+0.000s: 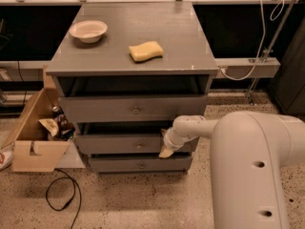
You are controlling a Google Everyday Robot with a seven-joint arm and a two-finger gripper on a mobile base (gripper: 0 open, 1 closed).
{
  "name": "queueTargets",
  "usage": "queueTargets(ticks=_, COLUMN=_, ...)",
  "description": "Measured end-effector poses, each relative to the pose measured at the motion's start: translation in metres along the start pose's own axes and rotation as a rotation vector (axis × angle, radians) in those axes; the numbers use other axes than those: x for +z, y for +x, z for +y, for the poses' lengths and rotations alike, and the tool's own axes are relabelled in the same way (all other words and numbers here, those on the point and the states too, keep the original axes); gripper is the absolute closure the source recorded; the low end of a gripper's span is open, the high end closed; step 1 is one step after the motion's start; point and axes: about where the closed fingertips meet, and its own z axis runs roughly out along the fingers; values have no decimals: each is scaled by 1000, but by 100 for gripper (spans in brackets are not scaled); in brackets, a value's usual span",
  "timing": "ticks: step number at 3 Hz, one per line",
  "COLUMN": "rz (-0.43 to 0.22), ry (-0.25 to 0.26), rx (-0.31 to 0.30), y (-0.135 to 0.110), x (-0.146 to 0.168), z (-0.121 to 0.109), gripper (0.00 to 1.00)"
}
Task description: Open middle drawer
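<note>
The grey cabinet [133,51] has three drawers. The middle drawer [119,143] is a wide grey front with a small round knob [138,146] at its centre, between the top drawer [128,109] and the bottom drawer [138,164]. My gripper [166,150] is at the end of my white arm [190,128], against the right part of the middle drawer's front, right of the knob. Its tan tip points down toward the bottom drawer.
A white bowl [88,31] and a yellow sponge [146,51] lie on the cabinet top. An open cardboard box [33,137] with clutter stands at the left. A black cable [59,194] loops on the floor. My white body [257,171] fills the lower right.
</note>
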Motion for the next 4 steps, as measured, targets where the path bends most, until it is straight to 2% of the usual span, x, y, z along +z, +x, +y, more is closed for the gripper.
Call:
queueTargets(ticks=1, rz=-98, ry=-39, rx=-9, y=-20, x=-30, z=12, gripper=72)
queueTargets(ticks=2, rz=-177, ry=-108, rx=-42, y=-35, x=-48, z=27, gripper=95)
queueTargets(ticks=3, rz=-177, ry=-108, rx=-42, y=-35, x=-49, z=29, gripper=0)
queueTargets(ticks=4, rz=-177, ry=-108, rx=-42, y=-35, x=-49, z=29, gripper=0)
